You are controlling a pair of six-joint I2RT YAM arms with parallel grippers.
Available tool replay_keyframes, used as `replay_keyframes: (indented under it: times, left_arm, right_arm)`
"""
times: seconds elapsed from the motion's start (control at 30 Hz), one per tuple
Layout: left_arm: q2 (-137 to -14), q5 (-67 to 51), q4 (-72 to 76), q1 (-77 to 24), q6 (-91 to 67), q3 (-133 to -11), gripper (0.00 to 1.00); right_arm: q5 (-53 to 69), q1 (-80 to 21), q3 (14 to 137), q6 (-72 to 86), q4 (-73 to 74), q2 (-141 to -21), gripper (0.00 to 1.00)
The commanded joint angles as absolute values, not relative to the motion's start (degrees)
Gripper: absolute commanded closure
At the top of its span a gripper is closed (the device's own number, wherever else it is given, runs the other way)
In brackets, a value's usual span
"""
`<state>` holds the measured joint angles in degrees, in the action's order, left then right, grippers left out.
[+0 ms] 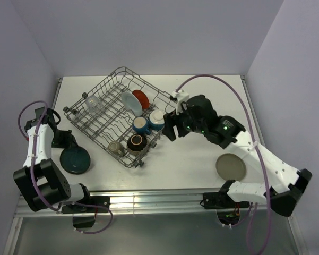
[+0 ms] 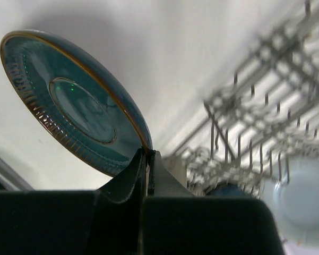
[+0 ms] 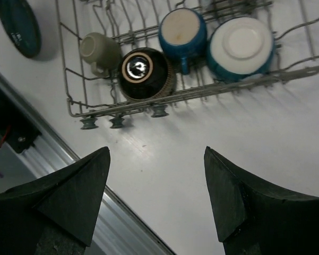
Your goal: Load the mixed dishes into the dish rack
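Observation:
A teal plate [image 1: 76, 159] lies left of the dish rack [image 1: 103, 85], and my left gripper [image 1: 65, 142] is shut on its rim. The left wrist view shows the teal plate [image 2: 79, 106] tilted up, with the left gripper [image 2: 147, 155] pinching its edge. My right gripper [image 1: 170, 129] hangs open and empty at the rack's right side, above bare table in the right wrist view [image 3: 156, 151]. In the rack stand a clear glass [image 1: 93, 102], a pale plate [image 1: 129, 101], a red-orange plate [image 1: 141, 98], two blue cups [image 1: 140, 125], a dark bowl [image 1: 137, 142] and a beige cup [image 1: 115, 147].
A beige plate [image 1: 231, 166] lies on the table at the front right, near the right arm's base. The table's metal front edge [image 3: 95, 180] runs just below the rack's wheels [image 3: 117, 122]. Walls close in on three sides.

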<state>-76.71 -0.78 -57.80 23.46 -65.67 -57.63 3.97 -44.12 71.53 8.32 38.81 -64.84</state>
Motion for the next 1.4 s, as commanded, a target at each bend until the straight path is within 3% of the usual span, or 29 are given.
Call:
replay_keyframes:
  times: [0.0,0.53,0.87,1.37]
  left_arm:
    - [-72.4,-3.5,-62.7,20.9,-65.9,-59.1,1.0]
    - [-61.8,-2.1,-74.7,19.4,-64.3,-68.0,1.0]
    - [-56.2,-12.1,-78.9,19.5,-63.9,-71.2,1.0]
    - [-54.8,-21.1,-79.0,18.1,-65.8,-72.1,1.0]
  right_arm:
    - [13.0,-45.3,75.3,10.5,35.0,-69.7,0.21]
    - [22.0,-56.0,91.0,10.5,31.6,-90.7,0.22]
    - [30.2,-61.3,97.0,11.2,25.1,-99.0,0.2]
    - [31.7,-64.2,109.2,10.5,24.7,-112.6,0.2]
